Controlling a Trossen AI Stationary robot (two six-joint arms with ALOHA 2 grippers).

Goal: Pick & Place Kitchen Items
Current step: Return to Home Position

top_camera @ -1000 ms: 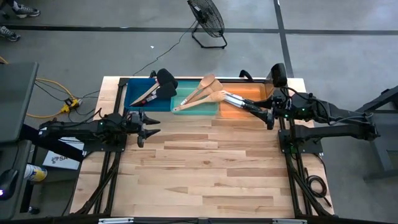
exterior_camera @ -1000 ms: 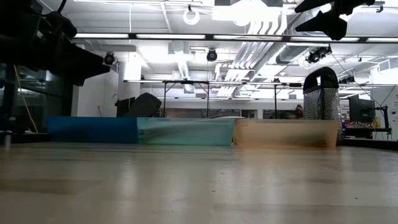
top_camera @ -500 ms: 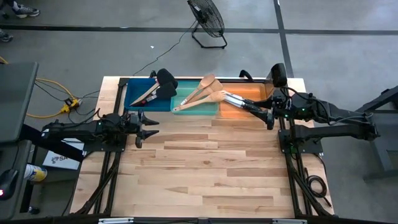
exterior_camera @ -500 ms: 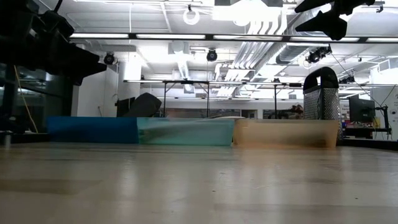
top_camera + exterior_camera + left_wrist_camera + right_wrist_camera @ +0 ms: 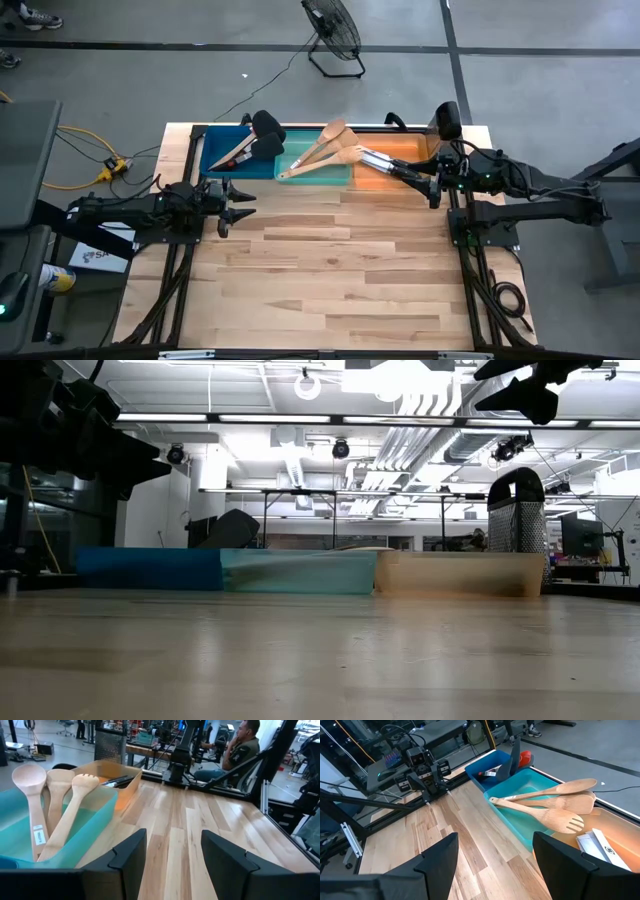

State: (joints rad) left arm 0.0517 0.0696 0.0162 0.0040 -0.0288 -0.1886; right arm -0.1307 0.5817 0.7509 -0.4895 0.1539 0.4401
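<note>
The kitchen items lie in three bins along the table's far edge. Black turners [image 5: 262, 132] and a red-headed spatula [image 5: 525, 758] are in the blue bin [image 5: 222, 153]. Pale wooden spoons and a fork [image 5: 330, 145] lean on the teal bin's [image 5: 315, 168] rim, heads sticking out. Black-handled steel knives [image 5: 385, 163] lie in the orange bin [image 5: 400, 175]. My left gripper [image 5: 240, 203] hovers open at the table's left side, near the blue bin. My right gripper [image 5: 431, 184] hangs open at the right side, beside the orange bin. Neither has anything between its fingers [image 5: 127, 855] [image 5: 440, 855].
A steel box grater [image 5: 447, 120] stands at the far right corner, by the orange bin. The wooden tabletop [image 5: 330, 270] stretches bare from the bins to the near edge. A person [image 5: 244, 747] sits beyond the table's right side. A floor fan [image 5: 333, 35] stands behind the table.
</note>
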